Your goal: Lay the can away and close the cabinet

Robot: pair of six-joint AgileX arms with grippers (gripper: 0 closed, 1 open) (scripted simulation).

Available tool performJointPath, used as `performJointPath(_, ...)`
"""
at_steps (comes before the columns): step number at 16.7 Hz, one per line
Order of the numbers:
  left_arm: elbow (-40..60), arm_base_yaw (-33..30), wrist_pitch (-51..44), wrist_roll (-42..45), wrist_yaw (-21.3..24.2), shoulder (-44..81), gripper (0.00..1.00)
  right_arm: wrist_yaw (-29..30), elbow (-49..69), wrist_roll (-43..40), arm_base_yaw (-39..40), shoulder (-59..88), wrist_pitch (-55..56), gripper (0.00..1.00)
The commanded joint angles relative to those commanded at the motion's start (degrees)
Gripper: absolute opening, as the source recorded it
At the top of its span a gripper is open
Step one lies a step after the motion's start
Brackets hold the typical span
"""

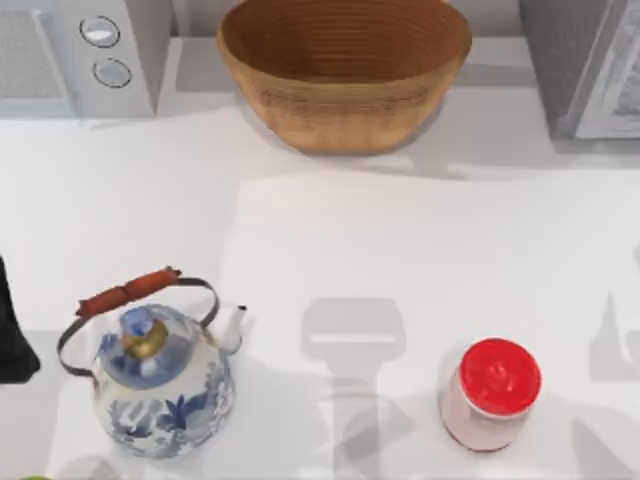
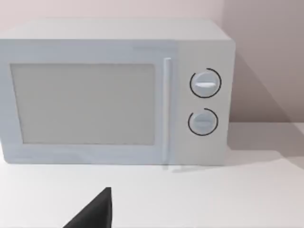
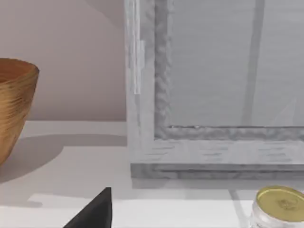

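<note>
1. White table [image 1: 330, 250] runs back to a pale wall, lit so that soft shadows of the arms fall across its near part.
2. A jar [image 1: 490, 395], pale-bodied with a red lid, stands upright on the table toward the right of the near edge, touching nothing.
3. The cabinet [image 1: 585, 65] is at the far right corner, grey; the right wrist view looks at its front [image 3: 213, 95], a framed panel above a low base.
4. A wicker basket [image 1: 345, 70] sits at the far middle, between the cabinet and a white microwave [image 1: 85, 55] in the far left corner; the microwave has two round dials [image 2: 205, 83] beside its door.
5. A blue-and-white kettle [image 1: 160, 385] with a red-wrapped handle stands near left, well apart from the jar.
6. The can, with a gold top [image 3: 280, 206], stands just in front of the cabinet's base in the right wrist view.
7. Open table lies between the jar and the cabinet.
8. The left arm [image 1: 12, 335] shows as a dark shape at the left edge; its claw's state cannot be told. A dark tip of each claw [image 2: 95, 211] [image 3: 95, 211] pokes into its own wrist view, and the right claw's state cannot be told either.
</note>
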Motion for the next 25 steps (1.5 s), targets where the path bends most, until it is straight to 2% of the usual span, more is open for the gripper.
performJointPath(5,0.0,0.0,0.0,0.0,0.0,0.0,1.0,-1.3,1.4,0.2,-0.9,3.2,3.4,1.0)
performJointPath(9,0.0,0.0,0.0,0.0,0.0,0.0,1.0,-5.7,6.3,-0.1,-3.4,15.1,16.2,1.0)
performJointPath(18,0.0,0.0,0.0,0.0,0.0,0.0,1.0,-17.8,16.9,-3.7,-11.0,61.7,57.3,1.0)
performJointPath(25,0.0,0.0,0.0,0.0,0.0,0.0,1.0,-19.2,15.8,-4.1,-18.3,97.0,74.7,1.0)
